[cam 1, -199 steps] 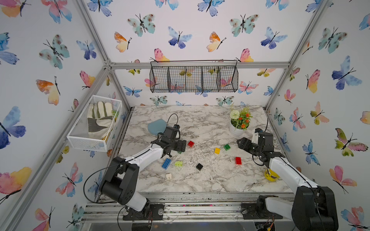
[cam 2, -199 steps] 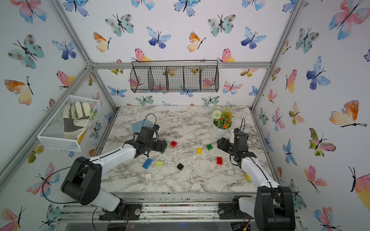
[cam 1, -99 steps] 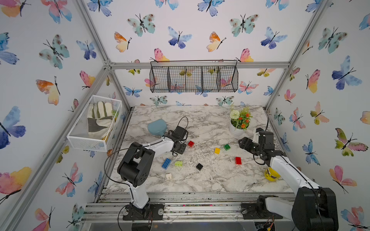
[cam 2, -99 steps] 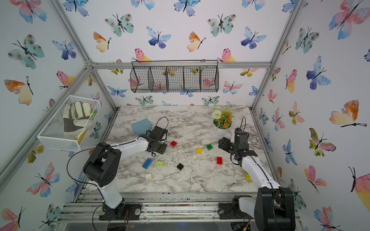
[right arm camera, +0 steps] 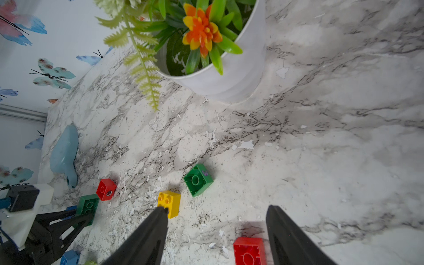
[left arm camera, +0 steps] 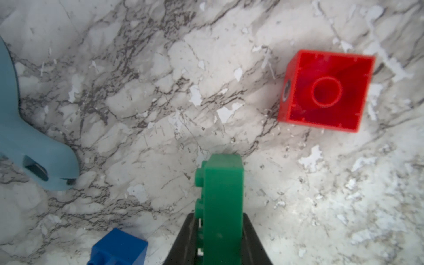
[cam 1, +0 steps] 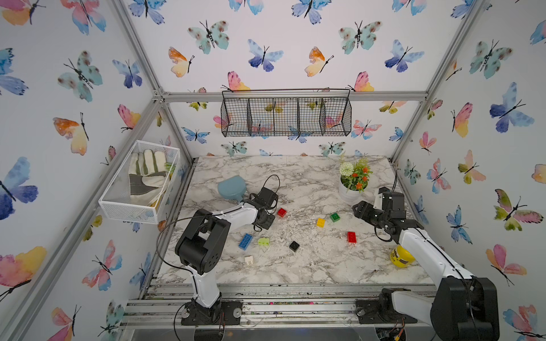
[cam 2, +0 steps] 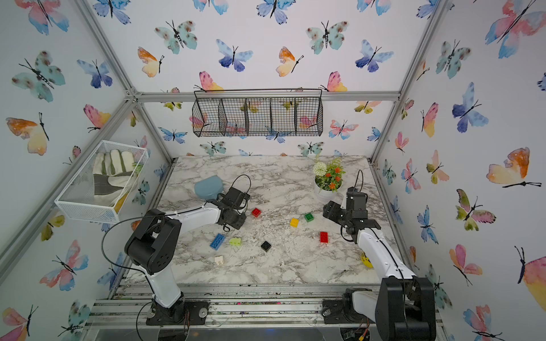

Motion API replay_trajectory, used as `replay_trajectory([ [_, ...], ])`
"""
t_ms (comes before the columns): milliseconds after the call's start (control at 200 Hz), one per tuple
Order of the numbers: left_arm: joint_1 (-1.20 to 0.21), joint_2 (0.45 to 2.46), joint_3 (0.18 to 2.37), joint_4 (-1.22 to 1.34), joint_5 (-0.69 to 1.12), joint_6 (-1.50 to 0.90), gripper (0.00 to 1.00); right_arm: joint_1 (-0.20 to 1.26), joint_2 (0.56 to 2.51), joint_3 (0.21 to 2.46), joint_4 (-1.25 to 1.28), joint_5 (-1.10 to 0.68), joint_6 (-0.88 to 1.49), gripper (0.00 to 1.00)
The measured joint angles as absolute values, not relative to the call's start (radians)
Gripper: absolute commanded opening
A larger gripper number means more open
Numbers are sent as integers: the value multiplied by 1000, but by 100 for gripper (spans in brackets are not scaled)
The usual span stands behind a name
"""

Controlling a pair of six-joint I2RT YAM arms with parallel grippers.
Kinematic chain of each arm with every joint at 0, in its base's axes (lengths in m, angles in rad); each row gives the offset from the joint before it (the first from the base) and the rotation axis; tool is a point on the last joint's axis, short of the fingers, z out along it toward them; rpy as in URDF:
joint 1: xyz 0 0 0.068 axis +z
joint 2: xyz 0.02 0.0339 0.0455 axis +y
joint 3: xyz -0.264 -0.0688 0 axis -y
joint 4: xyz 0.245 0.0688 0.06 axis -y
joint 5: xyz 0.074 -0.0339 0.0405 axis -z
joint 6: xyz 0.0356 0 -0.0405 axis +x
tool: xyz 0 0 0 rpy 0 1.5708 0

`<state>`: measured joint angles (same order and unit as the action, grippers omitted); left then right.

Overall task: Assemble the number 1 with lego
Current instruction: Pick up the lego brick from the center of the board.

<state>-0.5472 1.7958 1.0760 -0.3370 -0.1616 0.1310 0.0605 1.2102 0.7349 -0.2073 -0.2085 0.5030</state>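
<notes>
green brick (left arm camera: 222, 195), red brick (left arm camera: 325, 91), pale blue scoop (left arm camera: 27, 146), grey-veined marble table (left arm camera: 137, 91)

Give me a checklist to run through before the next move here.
1. Left jaws shut on green oblong brick: ok.
2. Green oblong brick lifted off the table: cannot tell.
3. Green oblong brick apart from red square brick and scoop: ok.
4. Red square brick studs up: not ok, hollow side up.
5. Right jaws open and empty: ok.

Walls: butterfly wallpaper (cam 1: 266, 56); aluminium frame (cam 1: 384, 96); black wire basket (cam 1: 286, 116) on back wall; marble tabletop (cam 1: 295, 177).
</notes>
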Motion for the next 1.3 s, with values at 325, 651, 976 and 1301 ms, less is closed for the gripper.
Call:
replay_trajectory([
  [325, -751, 1369, 763, -14, -128, 488, 9, 153, 1274, 904, -257, -483, 323, 74],
  [651, -796, 1229, 627, 167, 1, 725, 8, 373, 1225, 808, -180, -770, 154, 84],
  [976, -835, 1229, 631, 206, 21, 796, 8, 500, 1379, 893, -137, -868, 135, 81],
  [1301, -856, 1235, 649, 213, 20, 809, 8, 572, 1490, 947, -126, -870, 112, 57],
])
